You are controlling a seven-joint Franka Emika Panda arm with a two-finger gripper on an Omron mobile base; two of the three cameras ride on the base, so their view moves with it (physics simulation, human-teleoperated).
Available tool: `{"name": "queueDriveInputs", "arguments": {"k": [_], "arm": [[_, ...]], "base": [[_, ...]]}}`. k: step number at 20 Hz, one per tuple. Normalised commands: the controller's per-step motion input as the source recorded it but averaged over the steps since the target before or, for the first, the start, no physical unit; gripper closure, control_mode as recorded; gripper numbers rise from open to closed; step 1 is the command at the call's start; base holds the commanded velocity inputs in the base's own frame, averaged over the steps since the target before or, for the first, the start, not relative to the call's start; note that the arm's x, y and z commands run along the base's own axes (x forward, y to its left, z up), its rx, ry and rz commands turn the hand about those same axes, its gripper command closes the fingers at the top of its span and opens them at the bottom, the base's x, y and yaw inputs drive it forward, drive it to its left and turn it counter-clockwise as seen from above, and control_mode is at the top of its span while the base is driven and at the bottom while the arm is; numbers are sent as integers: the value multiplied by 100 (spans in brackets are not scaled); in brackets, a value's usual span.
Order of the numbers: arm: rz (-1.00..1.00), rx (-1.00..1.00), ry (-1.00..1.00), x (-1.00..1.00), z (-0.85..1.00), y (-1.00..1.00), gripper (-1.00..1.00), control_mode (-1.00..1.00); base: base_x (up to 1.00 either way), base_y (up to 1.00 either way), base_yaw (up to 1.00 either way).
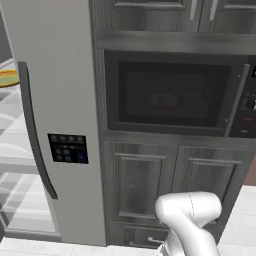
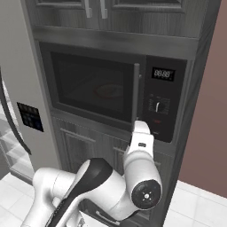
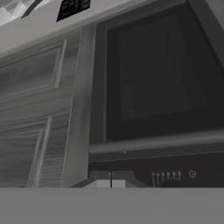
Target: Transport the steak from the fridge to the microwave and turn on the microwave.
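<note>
The gripper [image 3: 110, 183] has its jaws together, with nothing between them. In the hand view its two tips meet at 6 o'clock, right in front of the microwave [image 2: 93, 84], whose control panel [image 2: 162, 102] lies sideways along the bottom of that rolled view. In the right base view the hand reaches up to the lower left corner of the panel, just below the foot of the grey bar handle [image 2: 136, 93]; whether it touches the panel cannot be told. The arm [image 2: 102, 186] bends up to it from 7 o'clock.

The microwave door is shut. Through its dark glass a reddish oval [image 1: 162, 100] shows dimly at the middle of the chamber. It sits where the steak would lie, but the glass is too dark to tell meat from the turntable's red ring. On the panel, a small display [image 2: 162, 73] sits at 12 o'clock and a round dial [image 2: 157, 106] is below it.

Dark wood cabinets [image 1: 175, 185] stand under and above the microwave. The fridge [image 1: 60, 75] adjoins it at 9 o'clock, with a long curved handle [image 1: 32, 130] and a black button panel [image 1: 68, 148]. Beyond the handle, glass shelves [image 1: 15, 165] are in sight, and a yellow plate [image 1: 7, 78] rests on an upper one at 10 o'clock.
</note>
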Motion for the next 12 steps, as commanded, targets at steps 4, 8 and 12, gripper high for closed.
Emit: {"name": "queueDriveInputs", "arguments": {"k": [4,8,12], "arm": [[0,4,-8,14,-5,-4,100,-100],[0,2,-4,20,-12,-1,100,-100],[0,1,-2,24,-12,0,100,-100]], "base": [[0,0,0],[0,0,0],[0,0,0]]}}
